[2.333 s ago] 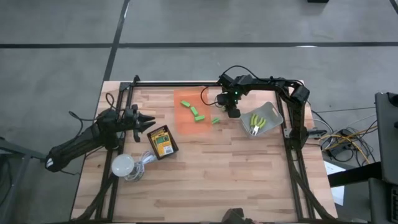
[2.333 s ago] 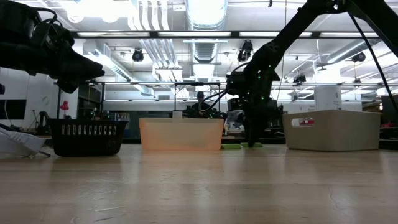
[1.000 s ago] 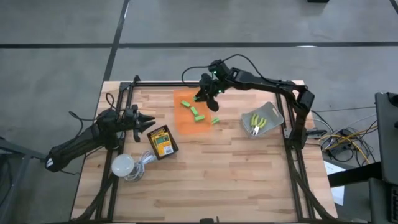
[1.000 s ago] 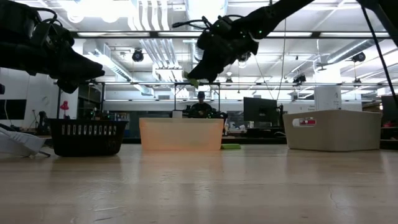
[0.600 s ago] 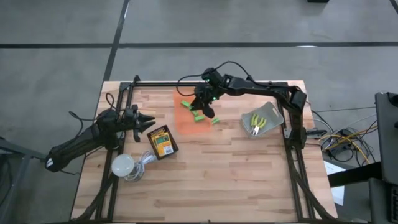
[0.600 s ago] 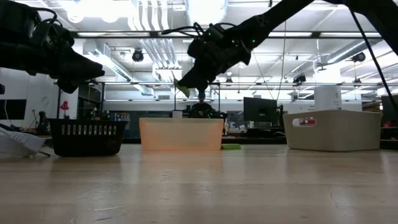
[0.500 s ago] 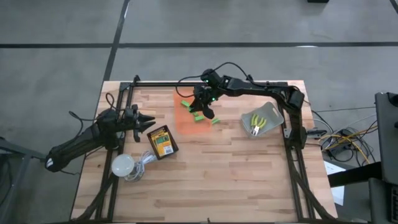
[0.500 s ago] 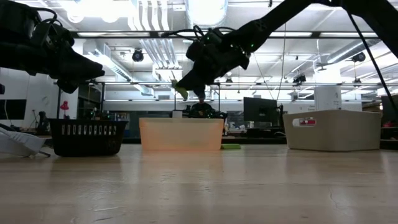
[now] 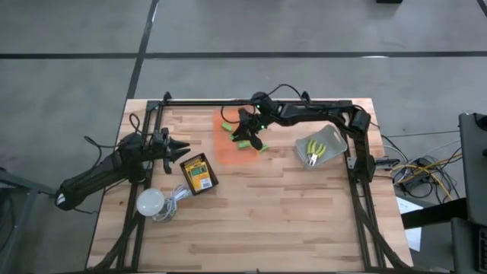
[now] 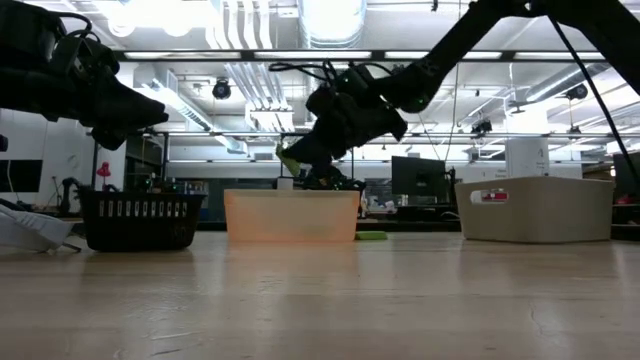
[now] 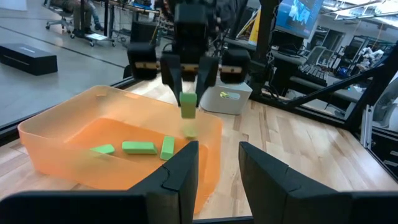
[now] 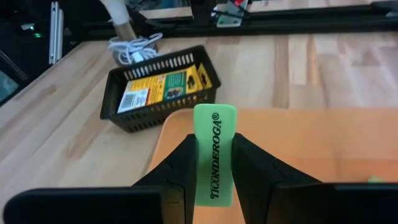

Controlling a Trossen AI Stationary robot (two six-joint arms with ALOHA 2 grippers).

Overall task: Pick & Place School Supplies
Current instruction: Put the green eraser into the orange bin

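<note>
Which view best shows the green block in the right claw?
The right wrist view: the green block is near the middle of the frame, lettering legible, between the right claw's fingers. Left wrist shows it above the orange tray; high and low views show only a speck.

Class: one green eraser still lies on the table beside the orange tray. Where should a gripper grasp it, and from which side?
The green eraser lies flat on the wood beside the orange tray. Probably best to come straight down from above and pinch its two long sides at mid-length, since it lies low and narrow, with fingers kept off the tray wall.
</note>
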